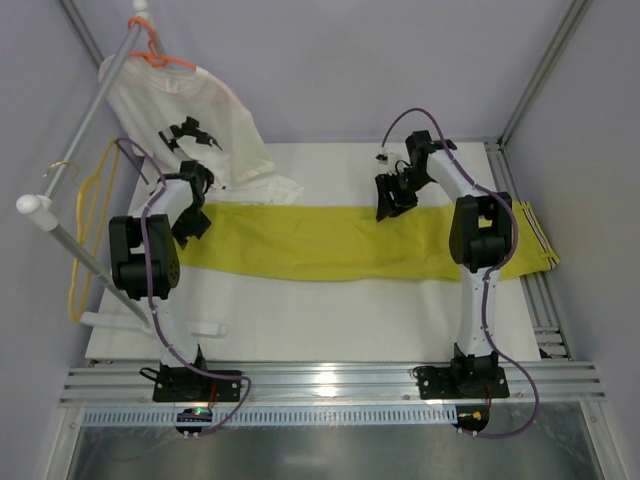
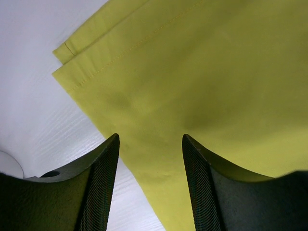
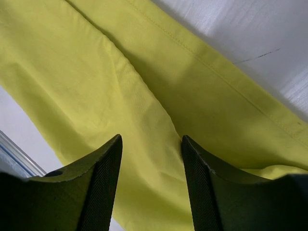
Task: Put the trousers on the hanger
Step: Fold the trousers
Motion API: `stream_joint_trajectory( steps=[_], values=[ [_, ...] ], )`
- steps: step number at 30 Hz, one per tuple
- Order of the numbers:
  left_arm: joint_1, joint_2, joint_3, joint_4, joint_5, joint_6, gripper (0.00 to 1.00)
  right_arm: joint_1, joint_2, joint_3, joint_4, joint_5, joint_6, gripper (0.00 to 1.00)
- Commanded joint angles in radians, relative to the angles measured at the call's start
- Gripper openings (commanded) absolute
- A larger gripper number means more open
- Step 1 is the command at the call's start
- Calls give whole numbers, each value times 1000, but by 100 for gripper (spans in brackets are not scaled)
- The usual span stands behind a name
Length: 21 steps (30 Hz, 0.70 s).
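My left hand [image 2: 150,139] and right hand [image 3: 151,139] both have their ribbed black fingers apart, gripping nothing, poised over the trousers [image 1: 320,240]. These are smooth yellow-green cloth with stitched seams, lying flat across the white counter [image 1: 350,310]. Farther off at the left, the thin yellow hanger [image 1: 74,270] hangs from the rail [image 1: 75,125].

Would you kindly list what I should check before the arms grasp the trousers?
1. Left gripper open above the trousers: ok.
2. Right gripper open above the trousers: ok.
3. Trousers lying flat across the table, unheld: ok.
4. Hanger hanging from the rail, apart from the trousers: ok.
5. Either gripper touching the trousers: cannot tell.
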Motion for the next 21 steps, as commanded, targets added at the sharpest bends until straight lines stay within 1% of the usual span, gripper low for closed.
stream_joint_trajectory(
  steps=[1,4,5,6,7,8,9,12,16,17,21],
  values=[
    [16,23,20,4,-10,17,56,28,33,57,-43,36,-30,56],
    [39,37,21,0,-7,11,56,40,48,64,-29,42,-13,55],
    [43,43,21,1,-2,11,56,42,48,66,-13,45,-7,52],
    [51,50,26,-6,-2,13,56,44,44,63,3,57,19,42],
    [56,55,29,-11,-5,13,56,44,35,58,19,70,28,34],
    [68,60,32,-16,-7,13,56,45,30,55,38,83,36,28],
    [75,66,34,-20,-7,13,56,50,27,57,47,93,45,19],
    [95,75,37,-19,0,20,56,56,15,71,59,129,51,5],
    [122,113,49,-39,-2,22,56,65,-59,25,177,189,109,4],
    [125,122,47,-39,0,22,56,67,-79,-4,235,192,131,4],
    [145,149,52,-51,1,22,56,70,-158,-81,368,226,177,4]
  ],
)
